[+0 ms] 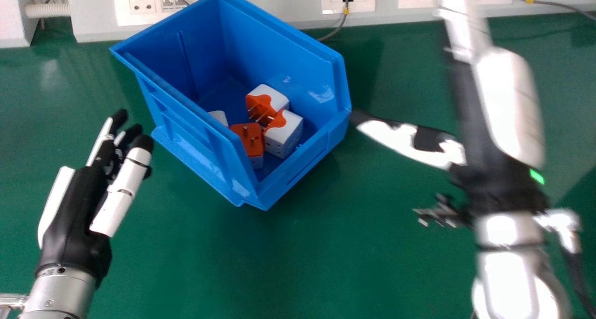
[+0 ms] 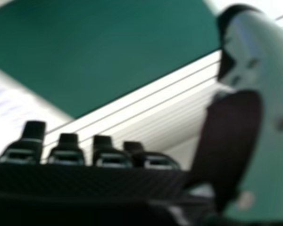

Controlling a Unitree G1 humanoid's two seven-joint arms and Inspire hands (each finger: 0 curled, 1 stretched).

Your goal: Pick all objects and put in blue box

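And there it is, the blue box [image 1: 195,142], sitting on the green table [image 1: 186,263] in the upper middle of the frame, with the plug adapters inside! An orange-and-white adapter [image 1: 274,98] lies farthest back, prongs on view; a second white adapter [image 1: 281,135] leans in just below it, orange on top. To their left, an orange-faced adapter [image 1: 247,135] shows its pins upward, and a white piece [image 1: 219,117] peeks out, mostly hidden by the box's near-left wall.

Over at the lower left, the left robot hand [image 1: 77,221] is open, fingers loosely extended, nothing in its hold. On the right side, the right robot hand [image 1: 510,109] is wide open too, nothing in its grasp, thumb pointing left near the box's right corner! Wall sockets [image 1: 141,1] line the top edge behind.
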